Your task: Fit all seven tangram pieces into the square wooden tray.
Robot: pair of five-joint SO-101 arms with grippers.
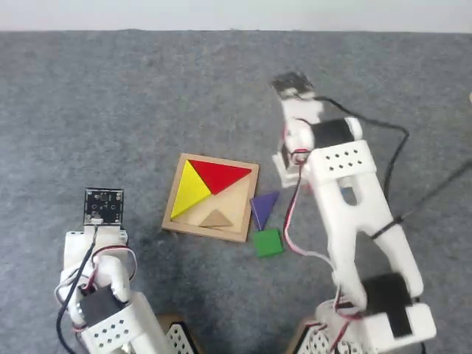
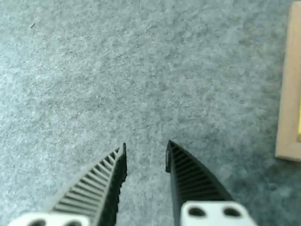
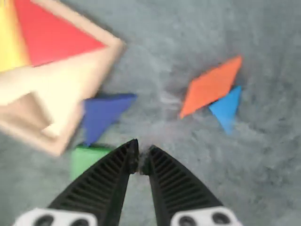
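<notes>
**Grey carpet [image 1: 110, 103]: three pieces seated, four waiting outside**

Across the cloth, the right arm [image 1: 346, 199] is stretched out beside the square wooden tray [image 1: 234, 206], while the left arm [image 1: 103, 295] is parked well back on the tray's other side.

Inside the tray, the yellow triangle [image 1: 191, 191] and the red triangle [image 1: 218, 174] are laid edge to edge. The small tan triangle [image 1: 215, 219] is set below them, and bare wood is left over.

Off the tray, the dark blue triangle [image 1: 263, 207] is found just beside the rim, with the green square [image 1: 268, 242] close by it.

Seen from the right wrist, the orange parallelogram [image 3: 210, 86] and the light blue triangle [image 3: 226, 108] are touching at a corner, on the side away from the tray.

The right gripper [image 3: 143, 147] is held above bare carpet, its fingertips drawn all but together with nothing between them. The left gripper [image 2: 146, 145] is parted and empty.

Now the relation that matters: three loose pieces lie ahead of the right gripper, and the green square beside it. The dark blue triangle is towards the tray and the orange pair away from it, so the right arm is judged much the nearer. The parallelogram's long axis is slanted across the jaws' line, so a wrist turn would probably be called for.

No lettering or label can be read anywhere.
</notes>
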